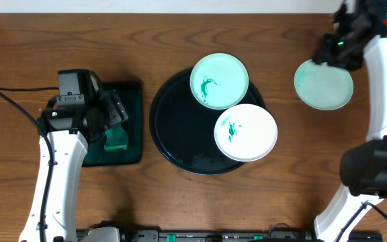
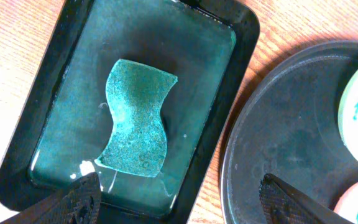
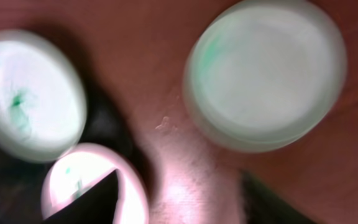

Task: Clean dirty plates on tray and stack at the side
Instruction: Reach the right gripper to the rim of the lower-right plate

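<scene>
Plate (image 1: 323, 85) on table (image 1: 46, 40); right arm (image 1: 383, 81) over it, fingers (image 3: 89, 205) apart.

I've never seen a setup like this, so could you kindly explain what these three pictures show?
These are two robot arms at a wooden table, each ending in a two-finger claw. One picture looks down from above; the other two come from cameras on the wrists. The left claw hangs open over a small rectangular tray holding a green sponge. The round black tray carries a far plate and a near plate, both smeared green. A third plate lies on the table to its right, near the open right claw. Nothing is held.
</scene>
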You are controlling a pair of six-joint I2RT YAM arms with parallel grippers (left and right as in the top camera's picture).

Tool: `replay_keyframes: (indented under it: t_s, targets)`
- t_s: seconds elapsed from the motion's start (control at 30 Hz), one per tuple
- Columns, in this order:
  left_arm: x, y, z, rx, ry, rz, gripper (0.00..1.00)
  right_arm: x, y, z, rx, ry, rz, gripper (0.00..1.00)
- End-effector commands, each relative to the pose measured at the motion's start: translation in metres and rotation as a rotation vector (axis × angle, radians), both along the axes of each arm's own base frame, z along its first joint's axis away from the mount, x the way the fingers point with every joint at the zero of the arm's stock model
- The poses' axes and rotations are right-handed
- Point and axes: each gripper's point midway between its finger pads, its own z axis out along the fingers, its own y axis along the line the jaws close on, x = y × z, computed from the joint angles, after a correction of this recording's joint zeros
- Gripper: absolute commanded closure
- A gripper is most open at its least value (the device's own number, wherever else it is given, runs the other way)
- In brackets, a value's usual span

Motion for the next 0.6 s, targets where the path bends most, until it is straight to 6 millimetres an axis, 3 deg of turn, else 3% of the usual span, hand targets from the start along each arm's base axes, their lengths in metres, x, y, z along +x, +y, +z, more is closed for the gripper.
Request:
replay_keyframes:
  t_s: [0.0, 0.03, 0.1, 0.13, 0.33, 0.43, 0.57]
  targets:
    - [0.003, 0.0, 0.006, -0.005, -0.015, 0.01, 0.18, -0.028, 0.029, -0.014, 0.057, 0.154, -0.078, 0.25]
    - [0.003, 0.0, 0.006, -0.005, -0.015, 0.01, 0.18, -0.047, 0.034, -0.025, 0.003, 0.242, -0.121, 0.19]
    - [0.003, 0.0, 0.006, -0.005, -0.015, 0.01, 0.18, -0.066, 0.039, -0.036, -0.059, 0.326, -0.164, 0.17]
    - [0.003, 0.0, 0.006, -0.005, -0.015, 0.01, 0.18, -0.075, 0.045, -0.043, -0.085, 0.364, -0.163, 0.01]
    - [0.003, 0.0, 0.006, -0.005, -0.015, 0.01, 0.18, -0.113, 0.083, -0.092, -0.149, 0.502, -0.054, 0.01]
    - [0.003, 0.0, 0.006, -0.005, -0.015, 0.01, 0.18, -0.115, 0.096, -0.109, -0.151, 0.493, -0.018, 0.01]
    - [0.003, 0.0, 0.006, -0.005, -0.015, 0.01, 0.18, -0.112, 0.106, -0.115, -0.132, 0.473, 0.004, 0.01]
